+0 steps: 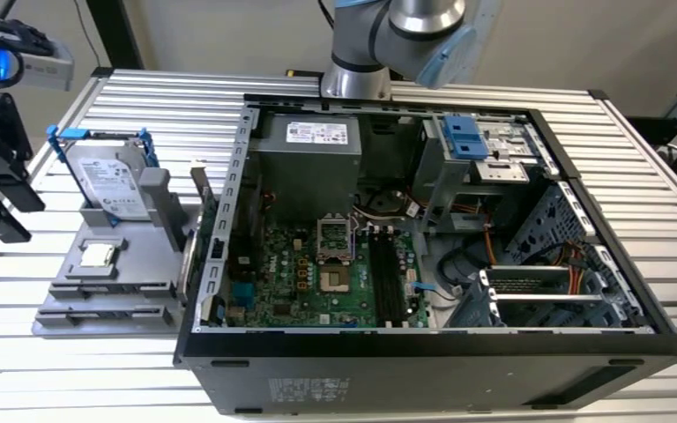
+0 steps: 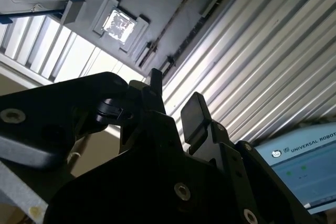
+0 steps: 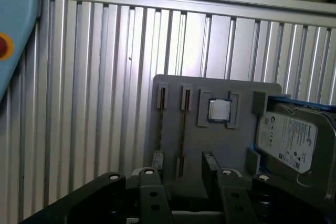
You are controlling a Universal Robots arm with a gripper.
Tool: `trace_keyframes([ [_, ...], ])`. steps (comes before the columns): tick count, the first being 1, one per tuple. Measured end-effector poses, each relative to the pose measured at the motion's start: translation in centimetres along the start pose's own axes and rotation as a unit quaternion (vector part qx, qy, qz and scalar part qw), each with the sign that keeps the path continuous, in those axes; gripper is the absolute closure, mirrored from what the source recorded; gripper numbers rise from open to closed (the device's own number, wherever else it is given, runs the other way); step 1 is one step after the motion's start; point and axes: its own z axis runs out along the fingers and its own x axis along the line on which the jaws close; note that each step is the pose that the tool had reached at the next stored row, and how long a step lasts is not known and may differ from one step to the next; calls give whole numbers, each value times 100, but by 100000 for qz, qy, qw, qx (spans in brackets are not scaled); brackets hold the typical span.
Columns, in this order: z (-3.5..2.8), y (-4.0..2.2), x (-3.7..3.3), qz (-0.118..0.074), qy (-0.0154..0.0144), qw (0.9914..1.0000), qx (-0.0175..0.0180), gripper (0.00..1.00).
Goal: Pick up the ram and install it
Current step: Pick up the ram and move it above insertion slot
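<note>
The hand (image 3: 182, 163) hangs open and empty, clear of the ram (image 3: 182, 129) standing edgewise in the gray holder's (image 3: 231, 145) slot.

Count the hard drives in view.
1: the hard drive stands on edge in the grey holder, on the exterior view's left of the computer case; its bays may hide more.
</note>
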Motion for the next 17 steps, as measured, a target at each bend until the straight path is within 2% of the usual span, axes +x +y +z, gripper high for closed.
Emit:
trace_keyframes([
  [17, 228, 0, 11, 0, 31, 100000, -171, 0],
])
